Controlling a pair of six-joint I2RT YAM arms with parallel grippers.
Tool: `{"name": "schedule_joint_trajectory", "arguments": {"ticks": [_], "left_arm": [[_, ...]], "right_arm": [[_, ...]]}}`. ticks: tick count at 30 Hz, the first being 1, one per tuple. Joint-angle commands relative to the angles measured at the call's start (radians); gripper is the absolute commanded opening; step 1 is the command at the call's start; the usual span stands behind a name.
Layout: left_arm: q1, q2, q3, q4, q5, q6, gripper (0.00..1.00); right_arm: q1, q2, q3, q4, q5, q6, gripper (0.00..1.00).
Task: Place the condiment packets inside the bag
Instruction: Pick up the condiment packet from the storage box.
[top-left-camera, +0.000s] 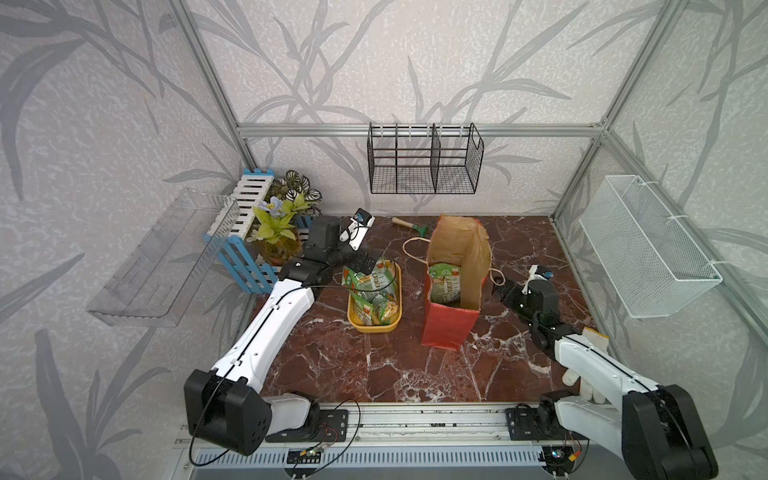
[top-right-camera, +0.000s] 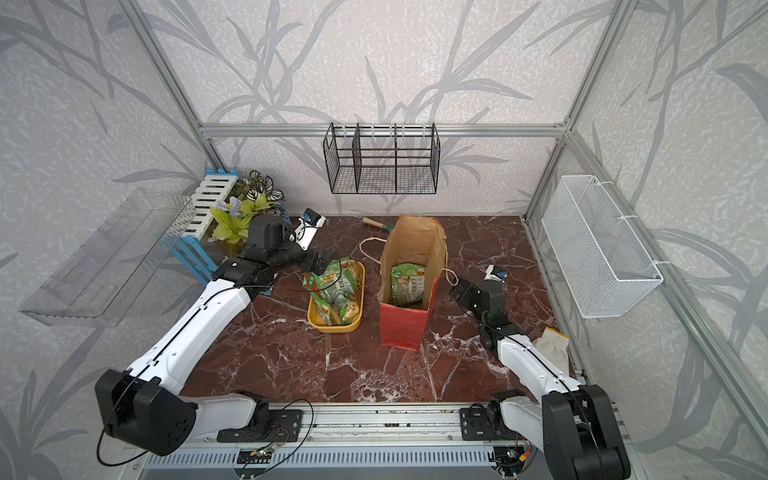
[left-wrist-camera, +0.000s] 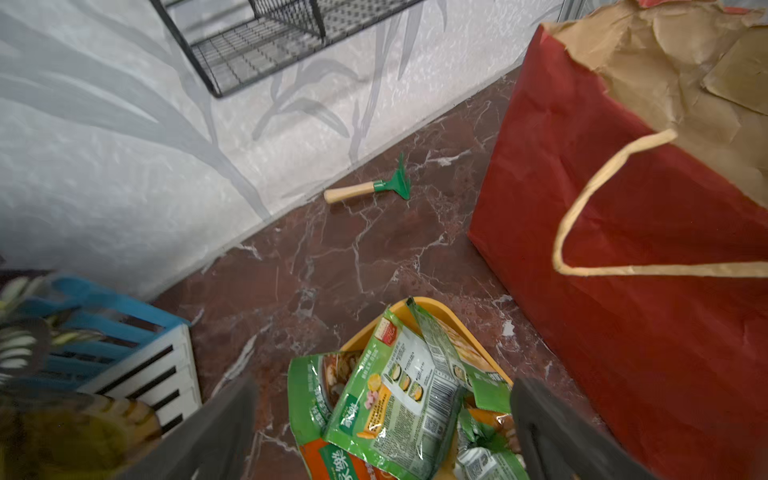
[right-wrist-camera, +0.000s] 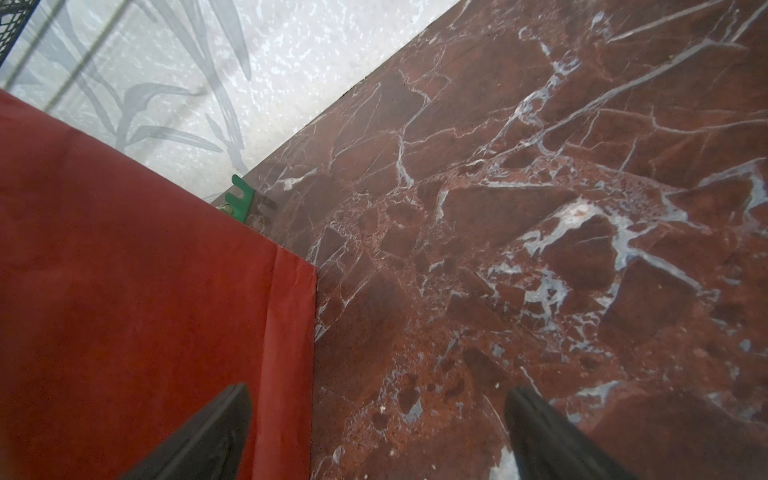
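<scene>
Left pincer hangs open and empty over condiment packets heaped in a yellow tray. Right pincer, open too, sits beside the red bag holding one packet.

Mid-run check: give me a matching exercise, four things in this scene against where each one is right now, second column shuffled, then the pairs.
Things
1. left gripper
2. right gripper
3. green hand rake
4. single green packet

Places
A. inside the bag
B. open, above the packets in the yellow tray
C. open, beside the bag's red outer wall
D. lying on the table near the back wall

Pairs: 1-B; 2-C; 3-D; 4-A
</scene>
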Motion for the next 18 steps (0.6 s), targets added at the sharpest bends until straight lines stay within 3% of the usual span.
{"name": "schedule_joint_trajectory", "arguments": {"ticks": [1,7,10,18], "left_arm": [[0.012,0.024,-0.039,0.024,0.074,-0.113,1.0],[0.012,0.089,-0.093,0.069,0.173,-0.262,1.0],[0.01,0.138,-0.095,0.077,0.257,-0.281,1.0],[0.008,0.254,-0.091,0.083,0.354,-0.318,0.97]], "right_arm": [[-0.001,-0.006,0.011,-0.016,-0.003,0.007,1.0],[-0.002,-0.016,0.013,-0.028,0.0,0.005,1.0],[-0.002,-0.02,0.014,-0.035,0.004,0.004,1.0],[-0.001,-0.009,0.02,-0.038,0.004,0.005,1.0]]}}
